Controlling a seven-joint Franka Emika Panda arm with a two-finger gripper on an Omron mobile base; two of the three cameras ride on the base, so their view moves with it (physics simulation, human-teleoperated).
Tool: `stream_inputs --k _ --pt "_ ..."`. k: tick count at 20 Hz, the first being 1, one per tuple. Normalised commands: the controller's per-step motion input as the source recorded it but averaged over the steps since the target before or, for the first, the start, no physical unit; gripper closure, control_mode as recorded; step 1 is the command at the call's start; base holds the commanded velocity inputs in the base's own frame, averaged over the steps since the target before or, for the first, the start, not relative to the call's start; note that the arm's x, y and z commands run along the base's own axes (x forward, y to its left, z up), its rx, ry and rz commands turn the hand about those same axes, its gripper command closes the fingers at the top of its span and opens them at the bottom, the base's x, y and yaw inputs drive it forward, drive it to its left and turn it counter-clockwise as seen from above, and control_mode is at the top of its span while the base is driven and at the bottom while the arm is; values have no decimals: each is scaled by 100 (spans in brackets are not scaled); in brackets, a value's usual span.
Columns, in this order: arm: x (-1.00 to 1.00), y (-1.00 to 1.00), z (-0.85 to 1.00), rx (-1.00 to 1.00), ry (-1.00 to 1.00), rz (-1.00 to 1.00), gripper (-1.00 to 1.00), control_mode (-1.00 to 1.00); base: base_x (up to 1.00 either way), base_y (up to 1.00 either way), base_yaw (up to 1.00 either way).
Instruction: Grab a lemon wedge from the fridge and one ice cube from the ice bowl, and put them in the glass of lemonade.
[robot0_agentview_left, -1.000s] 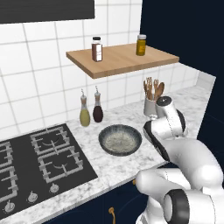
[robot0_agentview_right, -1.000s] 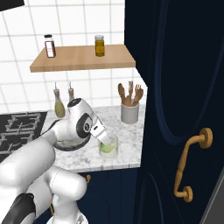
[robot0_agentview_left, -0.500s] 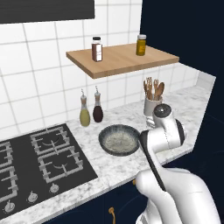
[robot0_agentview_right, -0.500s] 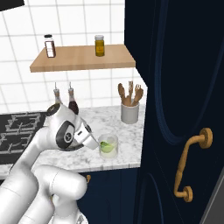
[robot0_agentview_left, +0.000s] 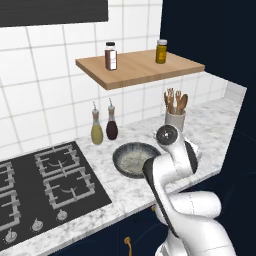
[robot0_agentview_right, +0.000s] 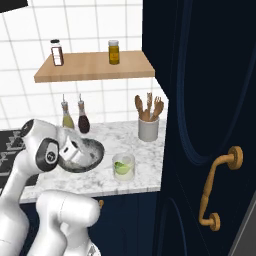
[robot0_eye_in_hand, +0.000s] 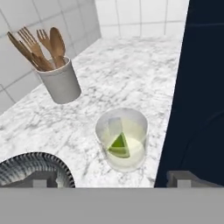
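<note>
**Arm drawn back from the filled glass, jaws wide and empty**

*Left base view.* Compared with the pictures of a second ago, the arm has swung back from the counter edge and folded toward the base; its elbow now stands in front of the ice bowl (robot0_agentview_left: 134, 159), hiding the bowl's near rim. The utensil cup (robot0_agentview_left: 175, 119) stands beyond and to the right of the arm.

*Right base view.* The gripper (robot0_agentview_right: 75, 150) has pulled away leftward and now hangs over the ice bowl (robot0_agentview_right: 92, 152), its body pointing toward the glass of lemonade (robot0_agentview_right: 123, 166), which stands upright on the marble counter (robot0_agentview_right: 145, 167) to the gripper's right, apart from it.

*Hand view.* The two fingertips (robot0_eye_in_hand: 39, 180) rise far apart at the bottom edge with nothing between them: the gripper (robot0_eye_in_hand: 109, 181) is fully open and holds nothing. The glass of lemonade (robot0_eye_in_hand: 122, 139) lies just ahead of it, long axis vertical, mouth upward. Inside, a green lemon wedge (robot0_eye_in_hand: 120, 145) rests point upward, and a pale ice cube (robot0_eye_in_hand: 114, 127) sits just behind it. Both additions being in the glass, the task appears complete.
</note>
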Motion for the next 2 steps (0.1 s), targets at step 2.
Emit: stream_inputs --k 2 --pt "-4 53 34 -6 -10 0 -100 -100 0 0 0"
